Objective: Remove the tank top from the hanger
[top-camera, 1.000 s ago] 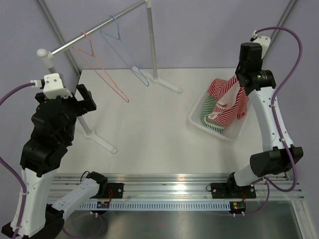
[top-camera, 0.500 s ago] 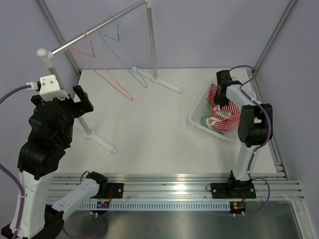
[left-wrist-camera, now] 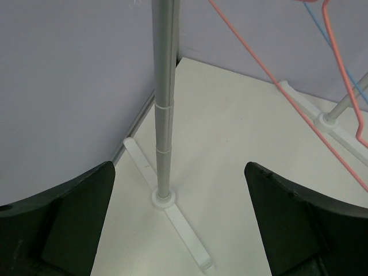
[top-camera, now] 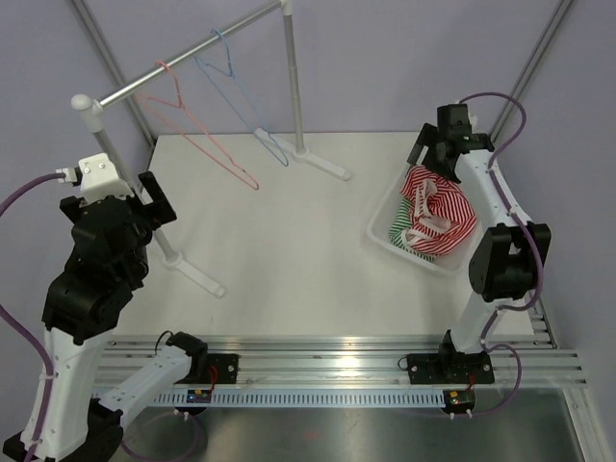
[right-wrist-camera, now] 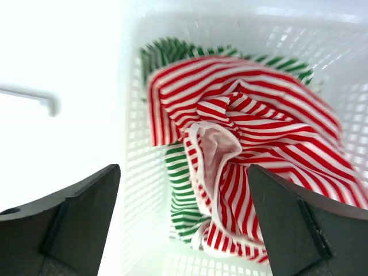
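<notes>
1. Since the earlier frames, the right gripper [top-camera: 435, 154] has let go of the red-striped tank top [top-camera: 438, 207] and come down over the far rim of the white basket [top-camera: 377, 231]. Its fingers are spread and hold nothing.
2. The left gripper [top-camera: 154, 200], also spread and empty, has sunk slightly beside the rack post [left-wrist-camera: 163, 115].
3. The basket sits near the right edge of the table [top-camera: 289, 250], with bare tabletop between it and the rack.
4. The tank top lies crumpled in the basket on a green-striped garment [top-camera: 397, 234]. Its longer extent runs from far-left to near-right.
</notes>
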{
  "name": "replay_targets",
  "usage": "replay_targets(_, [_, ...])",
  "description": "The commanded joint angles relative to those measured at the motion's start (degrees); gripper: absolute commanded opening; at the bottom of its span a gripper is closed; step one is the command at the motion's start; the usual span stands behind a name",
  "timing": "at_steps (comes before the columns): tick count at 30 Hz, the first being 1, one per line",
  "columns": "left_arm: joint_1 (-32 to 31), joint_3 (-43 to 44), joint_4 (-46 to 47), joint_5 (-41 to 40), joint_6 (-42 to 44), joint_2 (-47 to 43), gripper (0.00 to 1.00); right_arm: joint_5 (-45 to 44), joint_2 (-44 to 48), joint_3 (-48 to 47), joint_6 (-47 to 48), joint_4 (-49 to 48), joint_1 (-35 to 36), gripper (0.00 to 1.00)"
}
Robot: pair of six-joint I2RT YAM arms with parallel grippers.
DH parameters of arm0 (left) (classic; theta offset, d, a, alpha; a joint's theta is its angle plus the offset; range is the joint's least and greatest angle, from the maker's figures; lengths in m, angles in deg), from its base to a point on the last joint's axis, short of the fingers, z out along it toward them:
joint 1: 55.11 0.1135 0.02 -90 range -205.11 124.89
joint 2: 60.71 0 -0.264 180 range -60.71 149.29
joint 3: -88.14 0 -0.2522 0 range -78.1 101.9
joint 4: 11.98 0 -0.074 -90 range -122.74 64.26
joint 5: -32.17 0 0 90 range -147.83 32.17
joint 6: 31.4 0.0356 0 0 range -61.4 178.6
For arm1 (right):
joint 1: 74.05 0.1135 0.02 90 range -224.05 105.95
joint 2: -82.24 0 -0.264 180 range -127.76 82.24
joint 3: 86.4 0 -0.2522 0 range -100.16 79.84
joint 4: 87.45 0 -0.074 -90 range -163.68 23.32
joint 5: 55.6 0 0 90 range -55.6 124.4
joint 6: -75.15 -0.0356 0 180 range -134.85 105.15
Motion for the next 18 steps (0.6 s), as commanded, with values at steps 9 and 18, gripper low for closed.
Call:
replay_targets(9, [1.91,-3.7,-1.51,7.53,-4.99,4.88,0.99,1.54,27.21,-2.52,13.11,6.35,3.65,0.99])
replay_targets(18, [2.79,-9.85,1.83,12.37,-1.48,1.2,0.99,-0.84,42.5,2.03,14.25,18.48,6.3,0.99])
